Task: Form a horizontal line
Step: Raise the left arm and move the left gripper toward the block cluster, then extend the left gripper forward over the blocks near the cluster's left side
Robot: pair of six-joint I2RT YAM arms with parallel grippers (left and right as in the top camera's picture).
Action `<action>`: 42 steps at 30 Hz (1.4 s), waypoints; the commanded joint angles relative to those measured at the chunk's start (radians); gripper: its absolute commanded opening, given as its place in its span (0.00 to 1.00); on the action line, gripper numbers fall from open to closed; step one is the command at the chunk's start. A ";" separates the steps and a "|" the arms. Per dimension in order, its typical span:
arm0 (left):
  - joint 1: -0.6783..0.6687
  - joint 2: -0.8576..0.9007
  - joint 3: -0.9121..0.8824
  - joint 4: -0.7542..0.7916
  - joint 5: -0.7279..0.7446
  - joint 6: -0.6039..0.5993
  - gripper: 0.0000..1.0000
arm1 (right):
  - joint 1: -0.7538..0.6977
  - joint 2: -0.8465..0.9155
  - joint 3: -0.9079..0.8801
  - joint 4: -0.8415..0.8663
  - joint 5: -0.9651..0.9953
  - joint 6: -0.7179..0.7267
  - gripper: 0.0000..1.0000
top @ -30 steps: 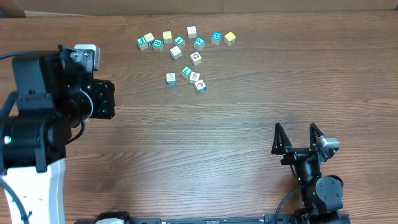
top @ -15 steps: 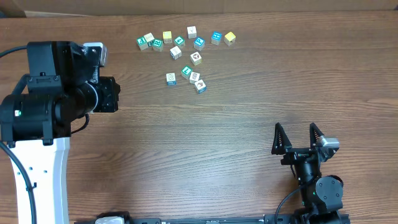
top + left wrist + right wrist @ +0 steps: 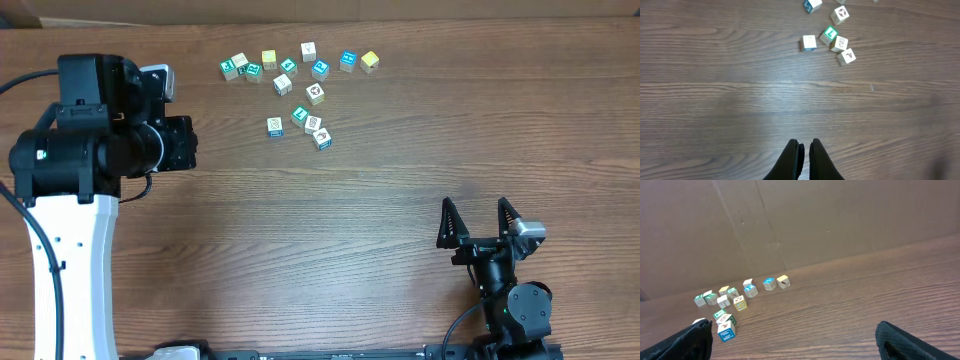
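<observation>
Left gripper (image 3: pixel 803 146) seen pressed together, empty; four-cube cluster (image 3: pixel 839 44) found at its 1 o'clock; right gripper (image 3: pixel 476 208) held apart

The table (image 3: pixel 350 220) is done in plain brown wood grain. In the cluster of four cubes (image 3: pixel 313 124), three are faced white with tiny pictures and teal sides, and the fourth cube (image 3: pixel 829 34) is coloured teal-green with a white L. Yellow cubes (image 3: pixel 269 58) are mixed in elsewhere.

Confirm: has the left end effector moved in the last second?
Yes. In the overhead view, the left end effector shifted right, closing on the nearest white-faced cube, which stayed put.
</observation>
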 commanded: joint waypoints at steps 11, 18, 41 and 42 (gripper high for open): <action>-0.014 0.081 0.020 0.000 0.042 -0.045 0.04 | -0.006 -0.010 -0.011 0.004 -0.004 0.000 1.00; -0.015 0.138 0.020 -0.006 0.042 -0.056 0.06 | -0.006 -0.010 -0.011 0.004 -0.004 0.000 1.00; -0.016 0.179 0.019 0.003 0.026 -0.068 0.09 | -0.006 -0.010 -0.011 0.004 -0.004 0.000 1.00; -0.016 0.179 0.019 0.004 0.025 -0.078 0.09 | -0.006 -0.010 -0.011 0.004 -0.004 0.000 1.00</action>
